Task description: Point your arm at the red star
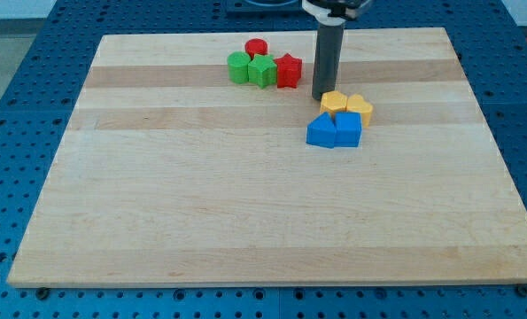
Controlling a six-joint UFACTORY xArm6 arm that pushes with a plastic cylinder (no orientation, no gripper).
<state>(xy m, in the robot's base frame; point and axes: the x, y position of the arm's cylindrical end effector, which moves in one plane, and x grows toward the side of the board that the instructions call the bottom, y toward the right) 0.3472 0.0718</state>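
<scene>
In the camera view, our tip (321, 96) rests on the wooden board (245, 204), just right of the red star (288, 70) and touching the top-left of the yellow hexagon (334, 102). We carry no pincer, only the rod. The red star sits near the view's top, against the green block (262, 71), with a green cylinder (238, 67) and red cylinder (257, 48) alongside. A yellow heart (360, 108) and two blue blocks (321, 131) (348, 129) lie below.

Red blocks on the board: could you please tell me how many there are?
2: a red cylinder at the view's top, and a red star left of my tip. None seem hidden.
</scene>
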